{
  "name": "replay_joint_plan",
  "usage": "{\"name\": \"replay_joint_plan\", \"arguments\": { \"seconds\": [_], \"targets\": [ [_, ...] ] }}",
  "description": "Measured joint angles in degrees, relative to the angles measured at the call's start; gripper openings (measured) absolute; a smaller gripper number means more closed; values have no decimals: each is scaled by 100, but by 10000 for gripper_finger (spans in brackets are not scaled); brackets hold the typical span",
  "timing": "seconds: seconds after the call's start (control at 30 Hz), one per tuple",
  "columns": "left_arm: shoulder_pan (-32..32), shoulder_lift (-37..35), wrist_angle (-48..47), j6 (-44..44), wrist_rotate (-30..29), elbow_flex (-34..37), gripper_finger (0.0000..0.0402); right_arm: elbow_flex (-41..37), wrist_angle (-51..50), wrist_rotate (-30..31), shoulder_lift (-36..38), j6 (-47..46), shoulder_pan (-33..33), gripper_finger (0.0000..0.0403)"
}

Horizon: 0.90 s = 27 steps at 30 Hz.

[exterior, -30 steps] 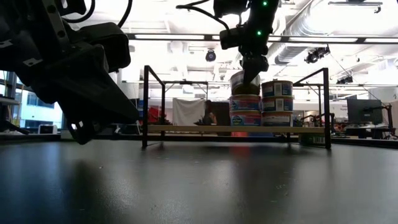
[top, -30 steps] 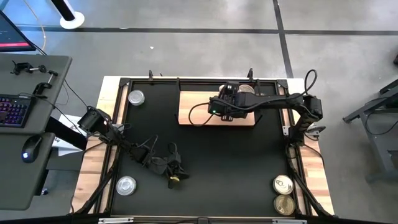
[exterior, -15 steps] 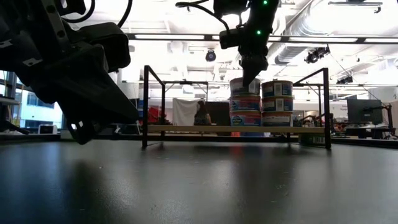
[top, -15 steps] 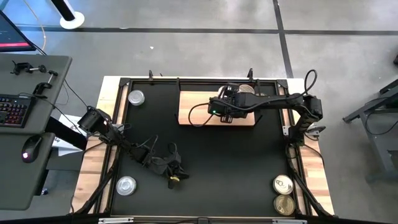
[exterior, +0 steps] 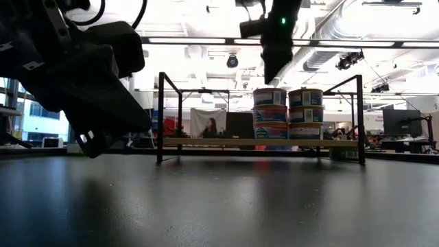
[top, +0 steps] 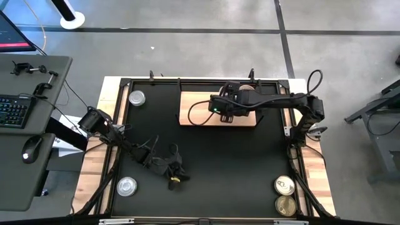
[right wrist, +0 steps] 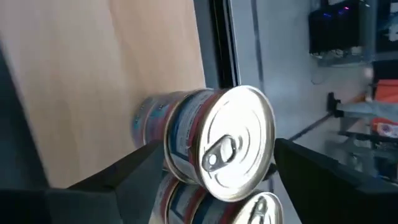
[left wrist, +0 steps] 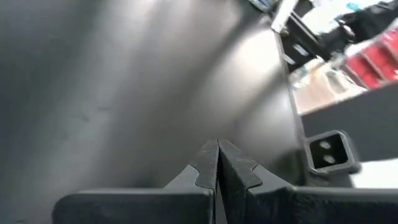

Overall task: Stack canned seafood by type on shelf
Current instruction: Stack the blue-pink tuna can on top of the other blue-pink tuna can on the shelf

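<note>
Bright ceiling lights; wrist views blurred, glary.

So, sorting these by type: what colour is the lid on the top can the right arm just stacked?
Silver, with a pull tab: top can, clearest in the right wrist view.

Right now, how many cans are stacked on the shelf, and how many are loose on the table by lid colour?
Cans stacked on the shelf: 6
Loose silver-lid cans: 3
Loose gold-lid cans: 2
Total: 11

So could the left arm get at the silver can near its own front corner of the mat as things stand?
Probably yes. The left gripper hovers above the mat, fingers shut, and bare mat lies between it and the silver can, with nothing in the way.
</note>
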<state>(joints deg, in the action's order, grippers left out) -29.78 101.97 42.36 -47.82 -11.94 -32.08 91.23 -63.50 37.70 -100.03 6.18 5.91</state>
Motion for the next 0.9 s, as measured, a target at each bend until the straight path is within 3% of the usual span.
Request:
{"name": "replay_joint_plan", "arguments": {
  "seconds": [0.23,0.4,0.63,0.9],
  "targets": [
    [403,-532,-96,195,1306,17,0,607,-113,-1345,5,-935,-193,296],
    [585,-1246,-352,634,1238,16,0,642,-101,-2587,4,-1799,-684,296],
    [593,-2057,-1223,1196,771,15,0,13,-189,-3567,6,-2595,-2076,296],
    [822,-2120,-1389,1312,581,17,0,-1391,52,-4718,-1,-5339,-4188,292]
  ]
}}
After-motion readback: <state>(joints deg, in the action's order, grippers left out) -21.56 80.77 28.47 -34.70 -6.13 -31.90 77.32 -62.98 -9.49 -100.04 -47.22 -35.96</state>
